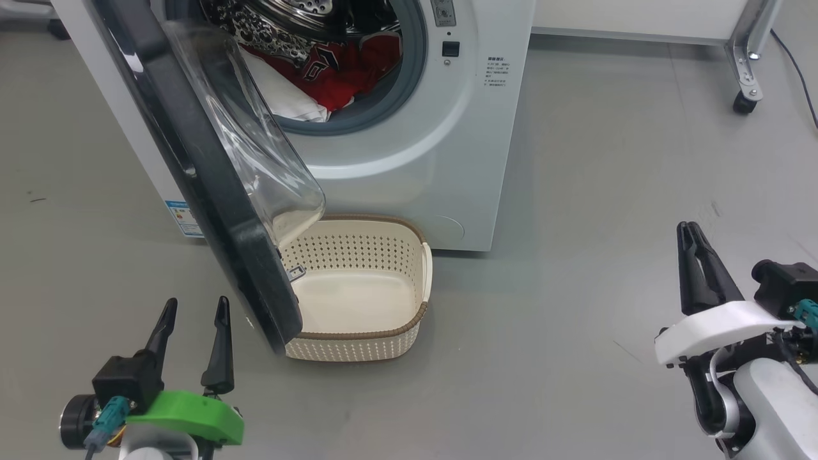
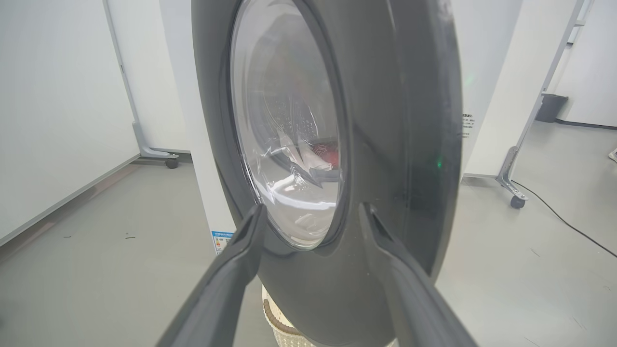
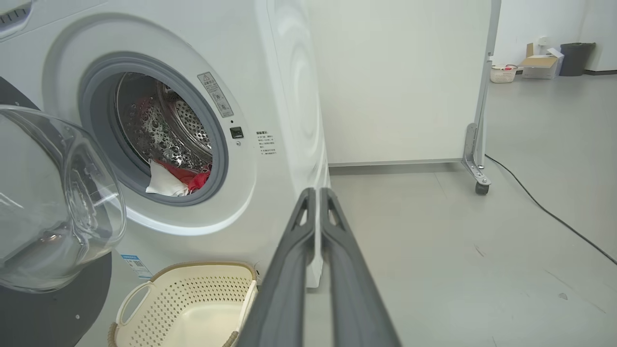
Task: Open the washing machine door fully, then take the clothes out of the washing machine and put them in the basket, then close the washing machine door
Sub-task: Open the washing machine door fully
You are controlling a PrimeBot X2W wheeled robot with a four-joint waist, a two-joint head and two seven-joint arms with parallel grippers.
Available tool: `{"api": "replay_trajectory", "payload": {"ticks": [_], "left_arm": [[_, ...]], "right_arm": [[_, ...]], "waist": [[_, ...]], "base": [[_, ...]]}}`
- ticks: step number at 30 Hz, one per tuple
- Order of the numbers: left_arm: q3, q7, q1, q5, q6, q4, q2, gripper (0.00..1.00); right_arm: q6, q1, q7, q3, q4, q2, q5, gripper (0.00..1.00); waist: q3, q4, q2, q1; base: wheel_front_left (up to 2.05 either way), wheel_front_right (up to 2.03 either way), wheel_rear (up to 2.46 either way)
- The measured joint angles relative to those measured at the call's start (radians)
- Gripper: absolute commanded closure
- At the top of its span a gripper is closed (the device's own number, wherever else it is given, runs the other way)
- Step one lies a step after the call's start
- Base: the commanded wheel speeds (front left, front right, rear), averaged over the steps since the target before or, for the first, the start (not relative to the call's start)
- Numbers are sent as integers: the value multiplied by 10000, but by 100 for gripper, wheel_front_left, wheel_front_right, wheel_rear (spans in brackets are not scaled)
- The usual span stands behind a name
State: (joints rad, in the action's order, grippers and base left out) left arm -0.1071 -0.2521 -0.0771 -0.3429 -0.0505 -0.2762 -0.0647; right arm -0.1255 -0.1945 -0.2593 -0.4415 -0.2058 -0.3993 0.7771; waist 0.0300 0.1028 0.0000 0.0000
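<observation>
Washing machine door (image 1: 208, 191) stands partly open, swung out on its hinge at the head view's left, black rim edge-on to the head camera, clear glass bowl facing the drum. Its lower edge overlaps the left end of the basket (image 1: 425, 268) in the head view; whether they touch, cannot tell. Washing machine (image 1: 409, 147) is at the top centre of the head view, on grey floor (image 1: 575, 287), grey gasket and steel drum exposed. Clothes (image 1: 339, 70) lie inside the drum at the mouth: red jersey with a number, white cloth (image 1: 281, 96) to its left. Basket sits on the floor right against the washer's front, under the opening, with nothing in it. Blue label (image 1: 184, 218) is low on the washer front, left of the door.

Left gripper (image 1: 197, 303) has its fingers spread apart and holds nothing, low and just left of the door's bottom edge, not touching it. In the left wrist view the left gripper (image 2: 313, 209) points at the door's outer face (image 2: 395, 120).

Right gripper (image 1: 690, 230) has its fingers pressed together with nothing between them, over bare floor well right of the basket. In the right wrist view the right gripper (image 3: 316, 193) points toward the washer's corner.

Wheeled frame (image 1: 744, 102) and a black cable (image 1: 799, 70) are at the far right.
</observation>
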Motion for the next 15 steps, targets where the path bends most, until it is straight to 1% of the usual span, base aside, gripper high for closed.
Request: {"api": "replay_trajectory", "payload": {"ticks": [7, 10, 15], "left_arm": [[84, 0, 10, 0, 0, 46, 33, 0], [130, 0, 42, 0, 0, 59, 71, 0], [196, 0, 165, 2, -2, 82, 96, 0]], "right_arm": [[-2, 992, 0, 853, 606, 660, -669, 0], [-4, 1263, 0, 1467, 1032, 1003, -966, 0], [-4, 1473, 0, 1756, 1582, 1400, -1592, 0]], "waist": [[17, -39, 0, 0], [16, -59, 0, 0], [10, -140, 0, 1]], "base": [[0, 0, 0], [0, 0, 0], [0, 0, 0]]}}
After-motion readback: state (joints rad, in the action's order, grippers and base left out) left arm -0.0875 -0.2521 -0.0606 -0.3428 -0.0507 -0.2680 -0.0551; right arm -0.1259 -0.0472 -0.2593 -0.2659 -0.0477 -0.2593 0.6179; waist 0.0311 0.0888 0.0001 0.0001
